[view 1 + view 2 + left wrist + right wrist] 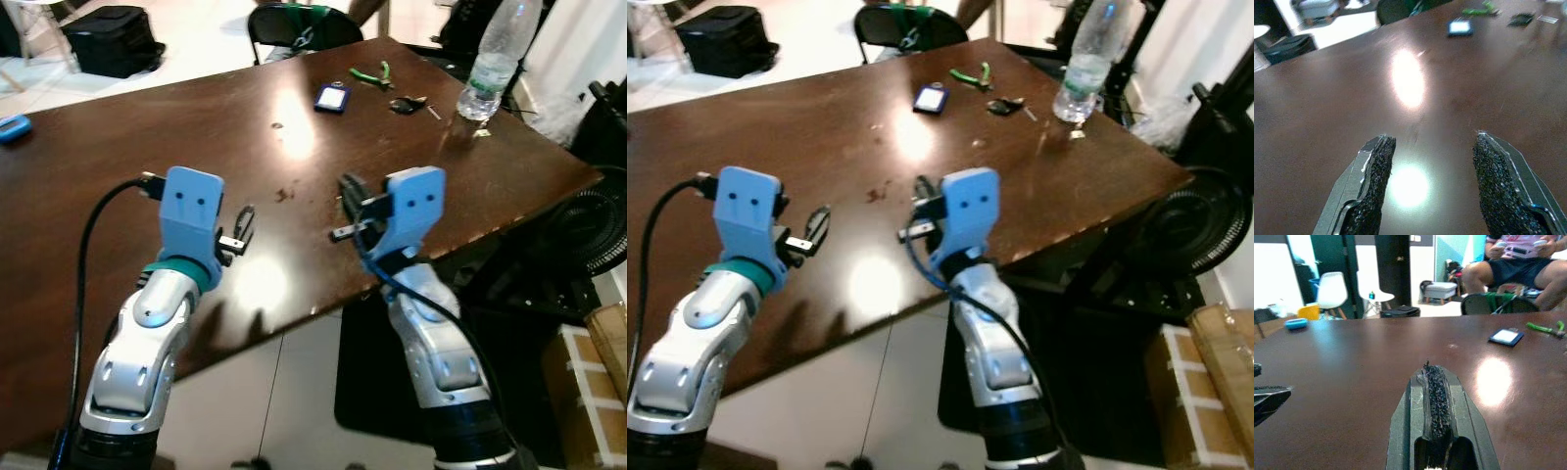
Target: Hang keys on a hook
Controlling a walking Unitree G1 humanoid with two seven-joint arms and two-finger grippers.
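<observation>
Keys, dark bunch (407, 103), lie near far edge of brown wooden table (147, 176). Left gripper (1432, 188) fingers spread, empty, above near edge. Right gripper (345, 209) fingers closed, empty, beside it.

1 table (118, 186), 1 bottle (497, 61), 1 keys bunch (405, 104), 2 grippers: left (239, 231), right (347, 208).

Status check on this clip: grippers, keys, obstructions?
Left gripper open, empty, over near table edge. Right gripper shut, empty, alongside. Keys at far end by water bottle, untouched. No hook seen.
</observation>
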